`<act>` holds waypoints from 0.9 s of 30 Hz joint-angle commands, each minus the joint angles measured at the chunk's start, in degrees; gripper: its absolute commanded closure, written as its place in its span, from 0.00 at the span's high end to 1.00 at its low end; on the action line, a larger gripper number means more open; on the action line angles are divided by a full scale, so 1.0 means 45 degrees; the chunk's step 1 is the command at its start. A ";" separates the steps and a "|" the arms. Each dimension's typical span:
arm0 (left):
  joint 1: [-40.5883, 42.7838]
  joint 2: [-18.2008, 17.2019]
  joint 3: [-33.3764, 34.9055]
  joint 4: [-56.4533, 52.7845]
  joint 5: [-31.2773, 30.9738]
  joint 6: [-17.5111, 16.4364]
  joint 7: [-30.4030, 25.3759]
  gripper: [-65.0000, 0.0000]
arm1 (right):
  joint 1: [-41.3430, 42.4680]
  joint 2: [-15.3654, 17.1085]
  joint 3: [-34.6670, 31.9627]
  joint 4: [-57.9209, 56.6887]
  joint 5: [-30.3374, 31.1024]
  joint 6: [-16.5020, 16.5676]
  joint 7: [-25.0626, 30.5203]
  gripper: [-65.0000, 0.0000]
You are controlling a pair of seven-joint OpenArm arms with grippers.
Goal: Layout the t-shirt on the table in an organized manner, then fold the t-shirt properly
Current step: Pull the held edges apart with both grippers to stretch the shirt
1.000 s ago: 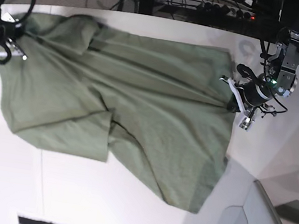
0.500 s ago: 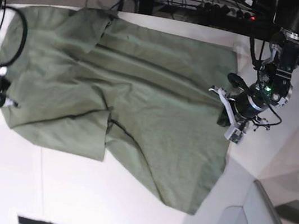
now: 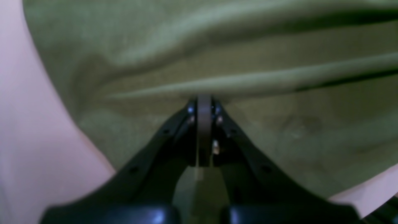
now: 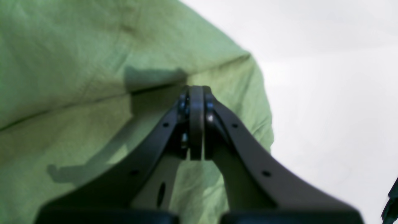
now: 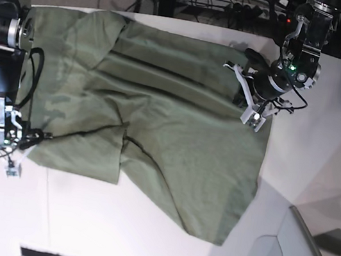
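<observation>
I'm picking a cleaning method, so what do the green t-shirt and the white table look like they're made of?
The t-shirt looks like soft knit fabric, probably cotton, with a matte olive-green finish: it drapes in long creases and folds over itself without holding shape. The table looks like a hard, smooth white board, maybe laminate or painted, matte to faintly satin: shadows on it are soft and a thin seam line runs across it.

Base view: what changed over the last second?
The right hand swept from the shirt's far corner toward the near side, dragging that edge of the t-shirt along. The left hand shifted inward and toward the far edge, pulling its edge with it. Both hands stayed shut on the fabric. The shirt's near corner and the table are unchanged.
</observation>
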 commanded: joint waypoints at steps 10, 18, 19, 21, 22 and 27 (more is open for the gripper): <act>0.0400 -0.0399 -0.0040 -0.0601 -0.0098 0.0005 -0.0177 0.00 | 0.0698 0.0163 0.0051 -0.1402 -0.0058 -0.0068 0.2044 0.00; 0.1143 -0.0595 -0.1545 -0.0601 -0.0098 0.0005 -0.0157 0.00 | 0.1323 0.0436 0.0090 -0.4000 -0.0038 -0.1026 0.5834 0.00; 0.1240 -0.0595 -0.1857 -0.0601 -0.0098 0.0005 -0.0157 0.00 | 0.1323 0.0436 0.0090 -0.4020 -0.0038 -0.1455 0.6225 0.00; 0.1455 -0.0595 -0.2404 -0.0561 -0.0098 0.0005 -0.0157 0.00 | 0.1323 0.0436 0.0090 -0.4059 -0.0038 -0.2217 0.7143 0.00; 0.1494 -0.0595 -0.2561 -0.0561 -0.0098 0.0005 -0.0157 0.00 | 0.1323 0.0436 0.0070 -0.4059 -0.0038 -0.2432 0.7436 0.00; 0.1533 -0.0536 -0.2795 -0.0171 -0.0176 0.0005 -0.0138 0.00 | 0.1597 0.0339 0.0090 -0.4020 -0.0038 -0.2901 0.7592 0.00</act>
